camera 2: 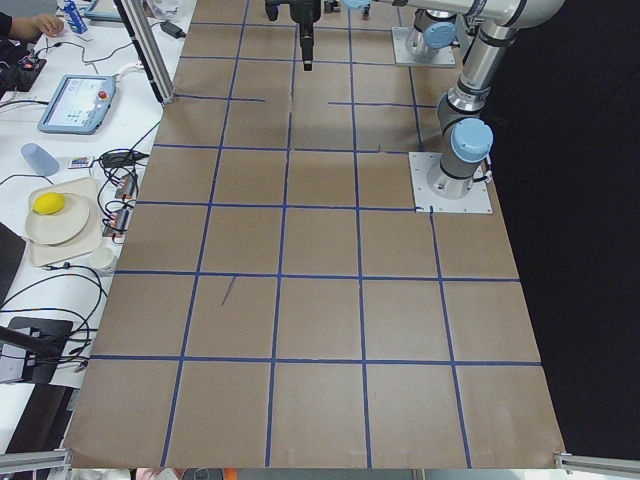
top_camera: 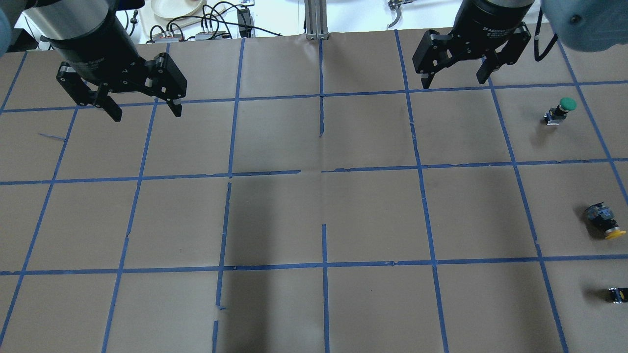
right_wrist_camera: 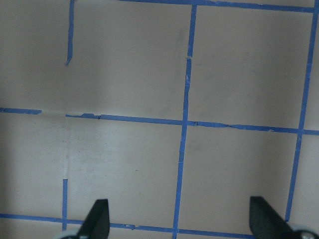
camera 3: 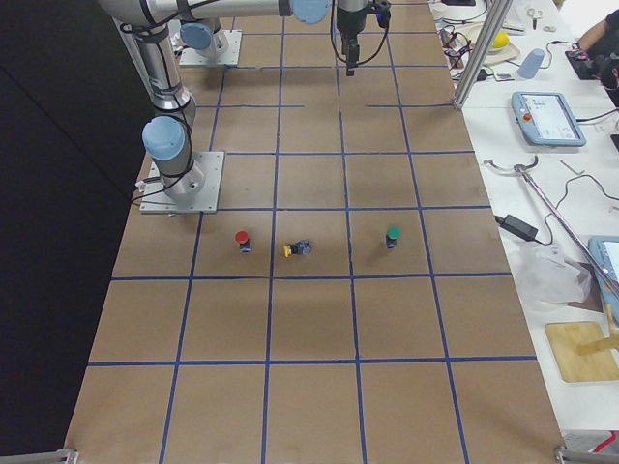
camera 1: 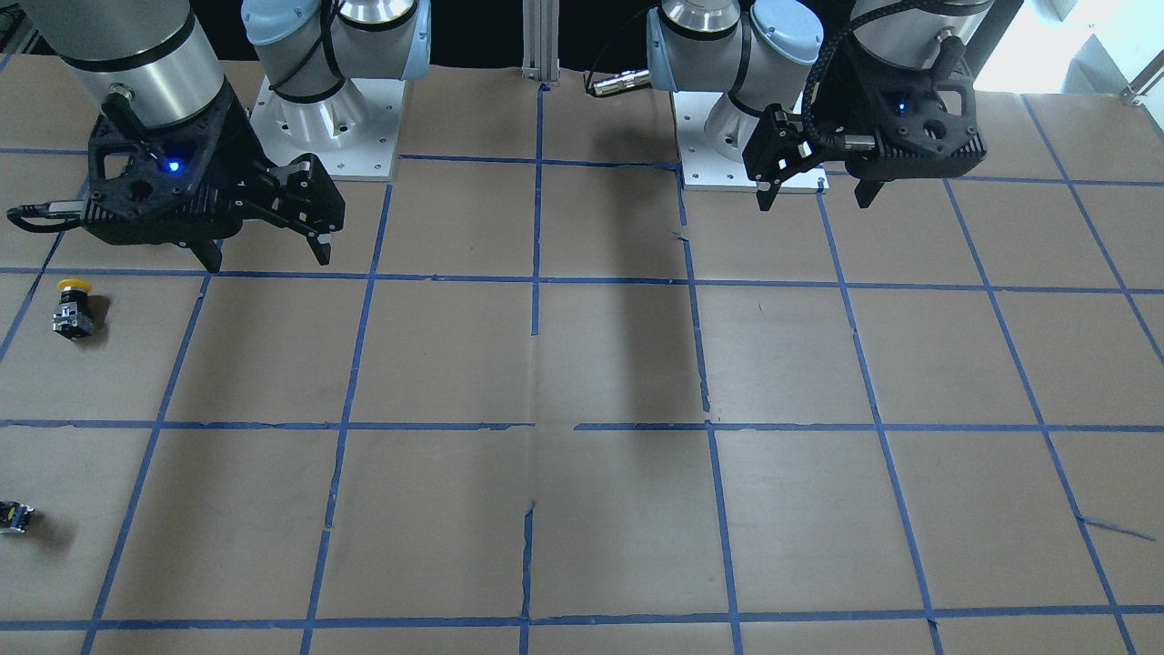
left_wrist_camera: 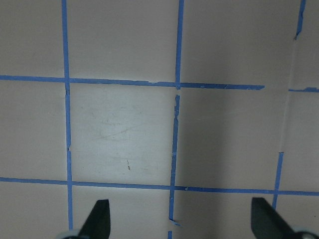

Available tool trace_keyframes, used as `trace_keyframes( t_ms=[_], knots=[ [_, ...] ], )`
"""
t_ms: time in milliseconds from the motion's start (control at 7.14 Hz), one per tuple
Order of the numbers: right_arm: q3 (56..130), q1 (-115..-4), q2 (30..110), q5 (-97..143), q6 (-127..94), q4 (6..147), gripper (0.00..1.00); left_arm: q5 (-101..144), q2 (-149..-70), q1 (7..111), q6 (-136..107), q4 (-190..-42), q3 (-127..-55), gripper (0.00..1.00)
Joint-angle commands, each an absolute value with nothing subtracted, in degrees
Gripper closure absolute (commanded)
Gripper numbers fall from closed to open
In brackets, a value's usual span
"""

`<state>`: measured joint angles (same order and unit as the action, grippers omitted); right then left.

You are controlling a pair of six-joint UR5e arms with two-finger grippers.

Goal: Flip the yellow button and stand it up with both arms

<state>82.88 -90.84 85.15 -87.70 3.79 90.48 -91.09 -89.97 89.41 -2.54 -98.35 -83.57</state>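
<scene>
The yellow button (top_camera: 606, 223) lies on its side near the table's right edge, with its yellow cap toward the robot. It also shows in the front view (camera 1: 73, 311) and in the right side view (camera 3: 294, 249). My right gripper (top_camera: 454, 83) is open and empty, high above the table, far from the button; it also shows in the front view (camera 1: 270, 259). My left gripper (top_camera: 146, 113) is open and empty over the far left; it also shows in the front view (camera 1: 814, 200). Both wrist views show only taped table between spread fingertips (left_wrist_camera: 99, 219) (right_wrist_camera: 99, 219).
A green-capped button (top_camera: 562, 110) stands beyond the yellow one. A red-capped button (camera 3: 242, 239) stands nearer the robot's base. A small black part (top_camera: 618, 294) is cut by the overhead view's right edge. Blue tape lines grid the brown table (top_camera: 314, 220).
</scene>
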Motion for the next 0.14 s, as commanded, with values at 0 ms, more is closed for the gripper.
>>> trace_keyframes(
  t_ms=[0],
  knots=[
    [82.88, -90.79, 85.17, -87.54, 3.78, 90.35, 0.0, -91.14, -89.83, 89.47, -2.55, -98.35, -83.5, 0.0]
  ],
)
